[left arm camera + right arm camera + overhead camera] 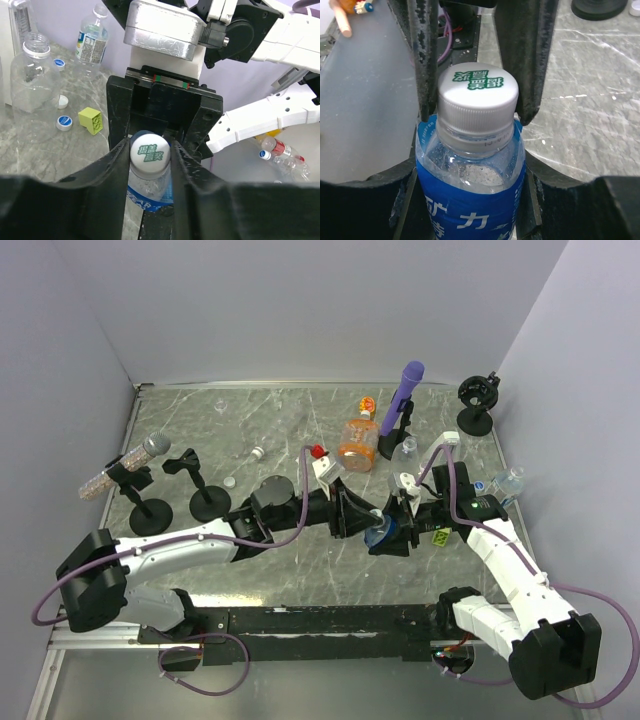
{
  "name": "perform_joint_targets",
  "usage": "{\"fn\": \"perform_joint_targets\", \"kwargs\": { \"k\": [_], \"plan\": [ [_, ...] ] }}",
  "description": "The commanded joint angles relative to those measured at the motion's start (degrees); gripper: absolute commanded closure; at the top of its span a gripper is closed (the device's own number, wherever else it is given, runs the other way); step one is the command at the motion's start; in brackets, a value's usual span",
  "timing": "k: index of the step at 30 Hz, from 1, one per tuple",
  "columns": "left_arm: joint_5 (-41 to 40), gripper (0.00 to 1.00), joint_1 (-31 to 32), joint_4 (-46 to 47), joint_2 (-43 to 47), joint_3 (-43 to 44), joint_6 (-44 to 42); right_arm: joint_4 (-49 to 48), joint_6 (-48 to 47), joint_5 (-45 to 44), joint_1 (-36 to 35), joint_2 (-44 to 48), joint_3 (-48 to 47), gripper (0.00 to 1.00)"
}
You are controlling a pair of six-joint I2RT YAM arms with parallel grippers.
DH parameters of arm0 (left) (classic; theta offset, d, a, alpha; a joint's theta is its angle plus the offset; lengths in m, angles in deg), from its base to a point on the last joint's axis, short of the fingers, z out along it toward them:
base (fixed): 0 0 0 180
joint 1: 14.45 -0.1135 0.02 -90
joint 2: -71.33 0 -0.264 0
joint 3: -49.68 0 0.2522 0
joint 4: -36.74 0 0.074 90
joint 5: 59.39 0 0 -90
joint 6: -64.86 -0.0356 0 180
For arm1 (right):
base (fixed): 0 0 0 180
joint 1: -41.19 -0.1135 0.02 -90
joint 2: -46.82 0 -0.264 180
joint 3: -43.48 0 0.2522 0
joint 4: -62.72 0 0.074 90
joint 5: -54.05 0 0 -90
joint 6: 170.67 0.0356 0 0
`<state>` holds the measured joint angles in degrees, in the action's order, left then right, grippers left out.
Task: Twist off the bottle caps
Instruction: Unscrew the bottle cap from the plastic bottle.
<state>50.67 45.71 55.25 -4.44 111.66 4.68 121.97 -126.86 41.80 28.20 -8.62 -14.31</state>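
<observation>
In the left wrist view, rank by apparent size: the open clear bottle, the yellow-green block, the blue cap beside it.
1. open clear bottle
2. yellow-green block
3. blue cap, clearly smaller than the block

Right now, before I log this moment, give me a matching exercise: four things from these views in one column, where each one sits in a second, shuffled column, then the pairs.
Things:
1. white cap
2. blue-label bottle
3. yellow-green block
4. purple stick

Places:
A. propped in a black stand at the far side of the table
B. gripped around its body by the right end effector
C. lying on the table next to a loose cap
D. between the fingers of the left end effector

Pairs: 1-D, 2-B, 3-C, 4-A.
</observation>
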Motion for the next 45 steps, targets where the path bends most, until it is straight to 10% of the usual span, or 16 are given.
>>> {"fn": "perform_joint_targets", "kwargs": {
  "k": [1, 8, 18, 25, 33, 35, 38, 45],
  "plan": [
    [1.0, 0.68, 0.3, 5.7, -0.2, 1.3, 2.3, -0.6, -1.8, 0.8, -0.3, -0.1, -2.5, 0.88],
    [-5.4, 0.99, 1.2, 4.9, 2.5, -0.6, 5.3, -1.6, -0.7, 0.1, -0.3, -0.1, -2.4, 0.87],
    [-52.6, 0.99, 18.0, -35.5, -0.5, 19.5, 25.9, -3.5, 1.1, -1.0, -0.4, -0.2, -1.9, 0.88],
    [-60.0, 0.99, 21.6, -66.5, -14.2, 39.5, 48.2, -3.6, 1.2, -1.3, -0.3, -0.1, -1.8, 0.88],
    [-63.6, 0.99, 22.6, -66.7, -16.1, 40.2, 56.0, -3.4, 1.1, -1.1, -0.3, -0.4, -1.9, 0.88],
    [-64.0, 0.86, 22.5, -65.6, -15.4, 39.8, 55.3, -3.3, 1.0, -1.1, -0.3, -0.4, -1.9, 0.88],
    [-65.1, 0.35, 22.6, -65.5, -13.9, 38.9, 54.1, -3.1, 0.9, -1.0, -0.3, -0.3, -2.0, 0.88],
    [-63.4, 0.17, 22.6, -57.5, -6.0, 30.3, 44.9, -3.0, 0.8, -1.0, -0.3, -0.2, -2.1, 0.88]
  ]
}}
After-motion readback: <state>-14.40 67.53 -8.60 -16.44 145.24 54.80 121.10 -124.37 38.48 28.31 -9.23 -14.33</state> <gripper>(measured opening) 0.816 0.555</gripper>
